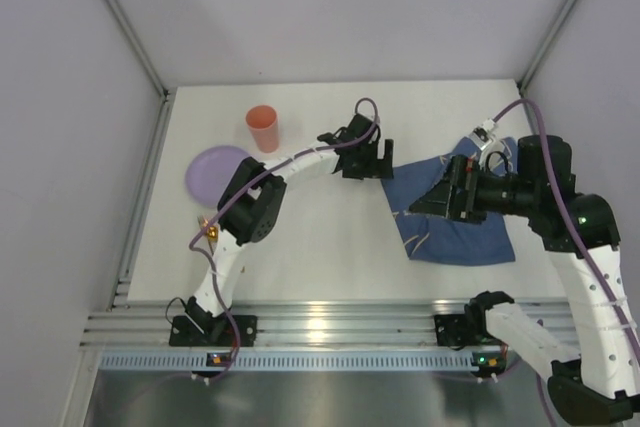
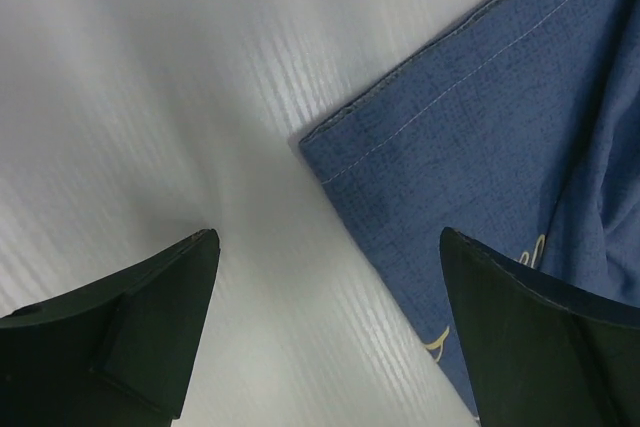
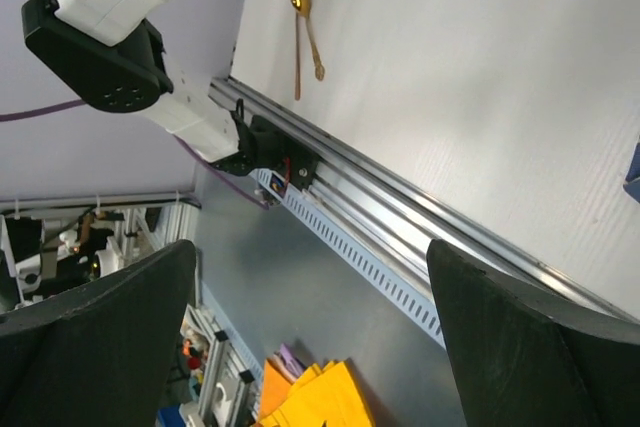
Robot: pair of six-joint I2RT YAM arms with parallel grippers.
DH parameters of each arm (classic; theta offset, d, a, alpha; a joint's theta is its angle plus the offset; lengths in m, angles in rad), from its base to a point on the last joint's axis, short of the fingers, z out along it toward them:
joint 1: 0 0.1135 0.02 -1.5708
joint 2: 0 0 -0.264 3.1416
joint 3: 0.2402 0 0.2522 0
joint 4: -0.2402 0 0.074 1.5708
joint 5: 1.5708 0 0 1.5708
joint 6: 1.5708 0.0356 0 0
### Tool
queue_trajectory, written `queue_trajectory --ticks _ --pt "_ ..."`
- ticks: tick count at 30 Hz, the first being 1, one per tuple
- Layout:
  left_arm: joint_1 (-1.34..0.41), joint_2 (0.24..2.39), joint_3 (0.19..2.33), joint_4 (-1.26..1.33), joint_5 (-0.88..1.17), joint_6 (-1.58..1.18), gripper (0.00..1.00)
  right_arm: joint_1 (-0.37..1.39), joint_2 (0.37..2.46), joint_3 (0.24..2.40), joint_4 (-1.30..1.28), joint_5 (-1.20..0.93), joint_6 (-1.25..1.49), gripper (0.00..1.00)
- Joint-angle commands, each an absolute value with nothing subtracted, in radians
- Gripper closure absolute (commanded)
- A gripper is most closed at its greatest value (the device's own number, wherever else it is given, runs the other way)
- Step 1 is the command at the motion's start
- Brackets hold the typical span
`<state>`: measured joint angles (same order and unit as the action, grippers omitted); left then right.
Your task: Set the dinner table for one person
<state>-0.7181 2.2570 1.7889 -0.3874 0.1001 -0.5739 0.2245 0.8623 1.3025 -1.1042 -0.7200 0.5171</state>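
Observation:
The white dinner table (image 1: pixel 330 237) carries an orange cup (image 1: pixel 262 129) at the back left, a purple plate (image 1: pixel 214 173) in front of it, and gold cutlery (image 1: pixel 208 230) by the left arm. The cutlery also shows in the right wrist view (image 3: pixel 301 29). A dark blue cloth (image 1: pixel 462 209) lies rumpled at the right. My left gripper (image 1: pixel 368 161) is open and empty, low over the table at the cloth's far left corner (image 2: pixel 470 137); its jaws (image 2: pixel 328 237) straddle the cloth's edge. My right gripper (image 1: pixel 428 203) is open and empty above the cloth, pointing left (image 3: pixel 311 247).
Grey walls enclose the table on the left, back and right. An aluminium rail (image 1: pixel 330 325) runs along the near edge and shows in the right wrist view (image 3: pixel 400 209). The left arm (image 1: pixel 250 209) stretches across the table's left half, next to the plate and cutlery.

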Motion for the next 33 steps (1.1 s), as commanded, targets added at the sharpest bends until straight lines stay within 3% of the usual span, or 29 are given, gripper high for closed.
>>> queue_trajectory --ticks 1,7,10,12,14,15,18,19,24,28,33 --pt "-0.722 2.302 1.874 -0.362 0.181 -0.572 0.05 0.209 0.879 1.350 -1.155 -0.680 0.477 0.00" --pt "-0.732 2.400 1.951 -0.364 0.311 -0.569 0.05 0.181 0.891 1.345 -1.147 -0.615 0.476 0.00" --pt "-0.741 2.442 1.989 -0.368 0.362 -0.575 0.13 0.163 0.891 1.327 -1.131 -0.585 0.480 0.00" --pt "-0.747 2.457 2.003 -0.371 0.409 -0.583 0.23 0.149 0.896 1.304 -1.118 -0.575 0.483 0.00" --pt "-0.752 2.462 2.002 -0.376 0.423 -0.584 0.37 0.131 0.900 1.276 -1.108 -0.563 0.486 0.00" --pt "-0.750 2.461 1.999 -0.376 0.426 -0.587 0.54 0.123 0.900 1.264 -1.103 -0.561 0.488 0.00" --pt "-0.742 2.450 1.979 -0.397 0.407 -0.587 0.82 0.100 0.905 1.215 -1.080 -0.555 0.489 0.00" --pt "-0.736 2.435 1.961 -0.408 0.396 -0.595 1.00 0.097 0.907 1.200 -1.074 -0.531 0.489 0.00" --pt "-0.652 2.289 1.772 -0.407 0.281 -0.655 1.00 0.078 0.920 1.019 -0.954 -0.456 0.529 0.00" --pt "-0.575 2.036 1.449 -0.360 0.148 -0.699 1.00 0.075 0.986 0.908 -0.882 -0.381 0.535 0.00" --pt "-0.534 1.847 1.189 -0.351 0.156 -0.669 1.00 0.072 1.152 0.859 -0.753 -0.334 0.515 0.00"
